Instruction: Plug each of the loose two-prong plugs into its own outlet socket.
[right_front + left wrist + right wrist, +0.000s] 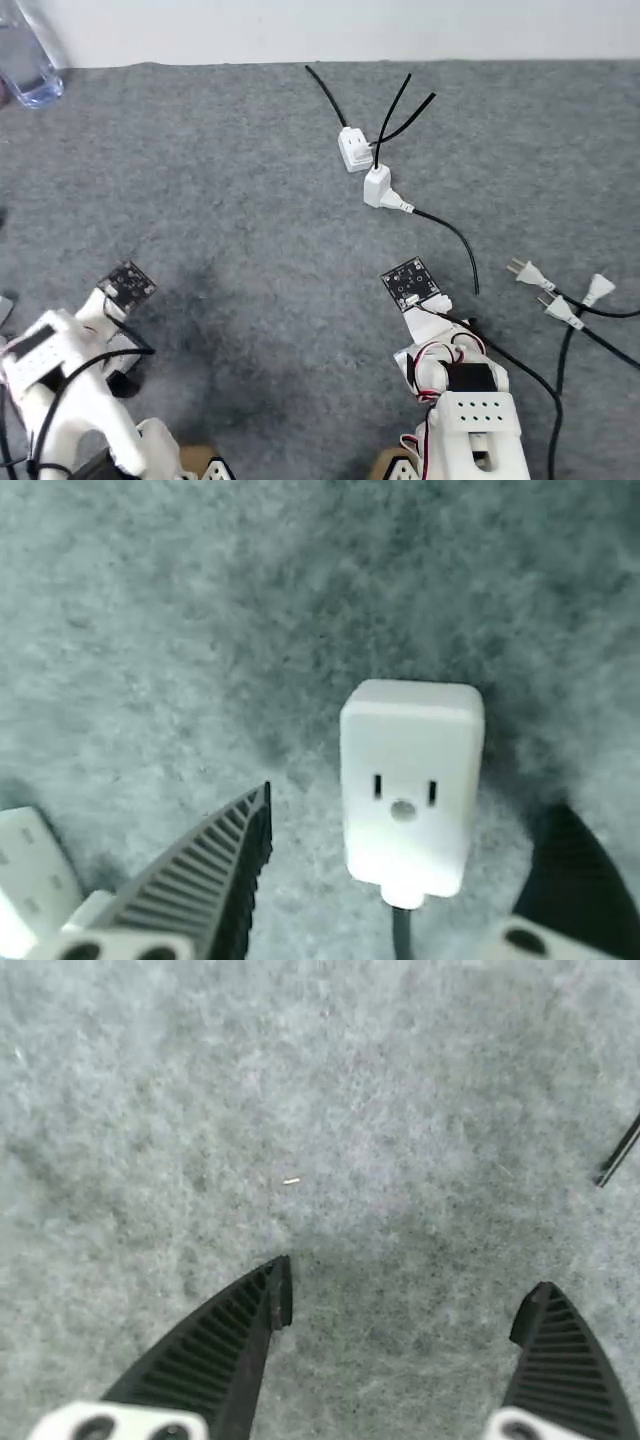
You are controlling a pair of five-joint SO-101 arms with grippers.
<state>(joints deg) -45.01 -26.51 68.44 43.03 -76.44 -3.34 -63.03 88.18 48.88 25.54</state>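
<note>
Grey carpet [230, 200] covers the table, and the loose plugs [527, 272] lie beside the right arm, well apart from the sockets [353, 148] at the far middle. The left gripper [410, 802] is wide open around a white socket [412, 730] without touching it, probably to steady it. The right gripper [412, 1275], also wide open and empty over bare carpet, looks ready to fetch a plug.

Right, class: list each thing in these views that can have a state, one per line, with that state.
left gripper: open, empty.
right gripper: open, empty.
near socket: face up, nothing plugged in.
far socket: appears to hold a plug.
middle socket: appears to hold a plug.
seated plugs: appear plugged into the middle and far sockets.
three loose plugs: lying unplugged.
</note>
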